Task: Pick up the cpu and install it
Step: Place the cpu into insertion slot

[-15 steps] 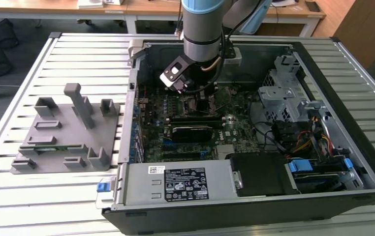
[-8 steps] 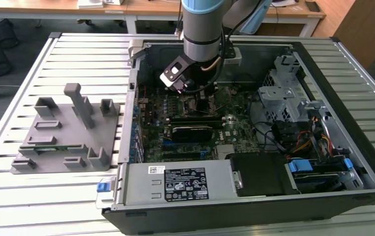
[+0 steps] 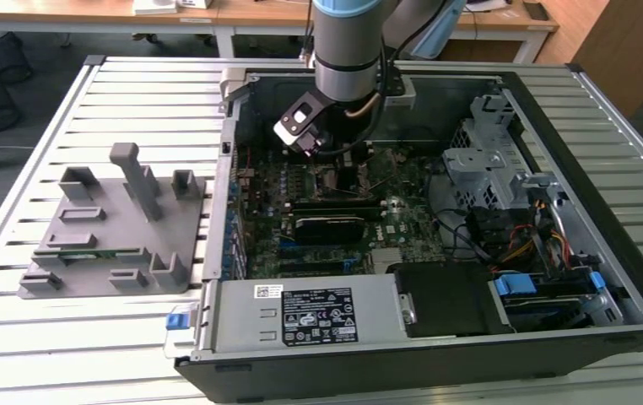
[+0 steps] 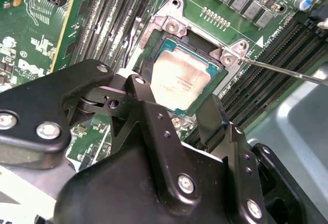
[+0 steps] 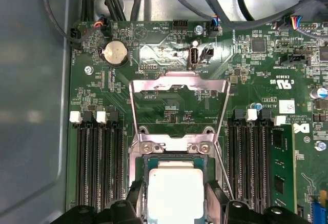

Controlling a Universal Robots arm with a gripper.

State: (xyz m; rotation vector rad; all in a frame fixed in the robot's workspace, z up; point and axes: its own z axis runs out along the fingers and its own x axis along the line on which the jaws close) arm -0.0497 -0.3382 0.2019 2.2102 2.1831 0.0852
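The cpu (image 4: 180,78) lies in the open socket (image 5: 174,144) inside the computer case (image 3: 412,371), directly under my gripper (image 4: 171,92); I am not gripping it.

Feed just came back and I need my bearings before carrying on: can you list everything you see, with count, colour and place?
cpu: one, silvery-white, in the open socket on the motherboard
load plate: one, silver, swung up open beside the socket
coin cell: one, silver, on the motherboard beyond the load plate
motherboard: one, green, on the floor of the case
power supply: one, silver, in the case's near corner in the exterior view
case: one, black, lid off, on the table
holder block: one, grey, on the table at the exterior view's left of the case
table: one, silvery slats
arm: one, grey and blue, reaching down into the case
gripper: one, black, directly over the cpu
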